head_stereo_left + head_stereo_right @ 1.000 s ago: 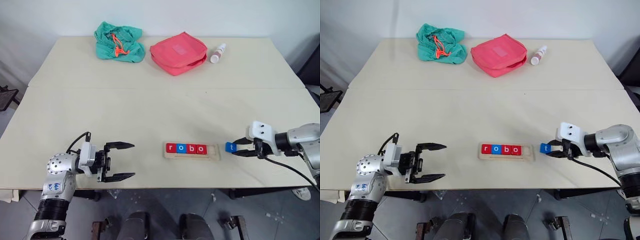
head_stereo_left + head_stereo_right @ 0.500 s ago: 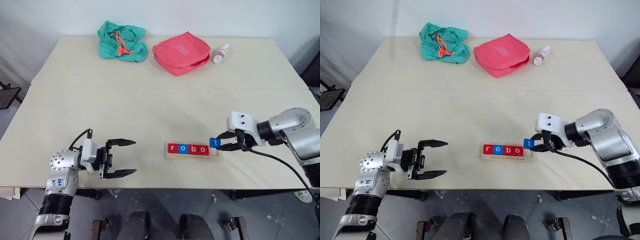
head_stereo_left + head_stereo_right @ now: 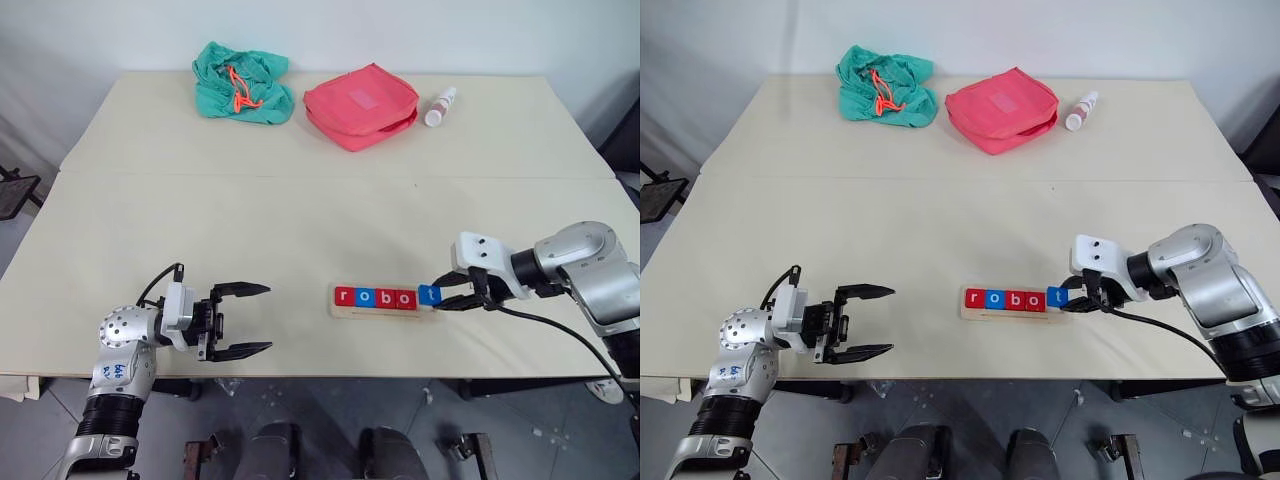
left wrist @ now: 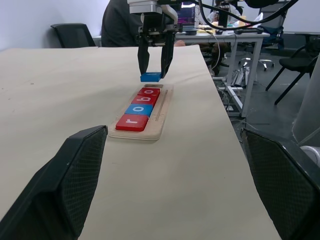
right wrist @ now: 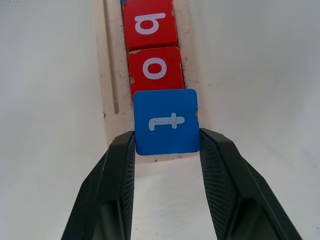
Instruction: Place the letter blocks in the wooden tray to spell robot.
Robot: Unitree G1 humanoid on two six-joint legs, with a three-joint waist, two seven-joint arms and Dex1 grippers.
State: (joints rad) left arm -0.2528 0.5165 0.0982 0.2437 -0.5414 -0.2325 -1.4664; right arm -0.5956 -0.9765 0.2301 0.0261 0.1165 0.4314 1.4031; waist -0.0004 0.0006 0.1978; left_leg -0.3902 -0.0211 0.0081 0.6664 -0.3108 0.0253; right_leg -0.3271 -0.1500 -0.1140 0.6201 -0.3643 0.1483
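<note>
The setting is an office or lab workspace. A large cream table (image 3: 300,200) stands before a plain white wall (image 3: 400,35). The left wrist view shows black office chairs (image 4: 75,35), a desk (image 4: 235,40) carrying equipment, and a seated person (image 4: 120,22).

Both arms were silver-grey metal with black ribbed sections and black cables, each ending in a white-cased hand (image 3: 232,320) with black textured fingers (image 5: 117,185).
</note>
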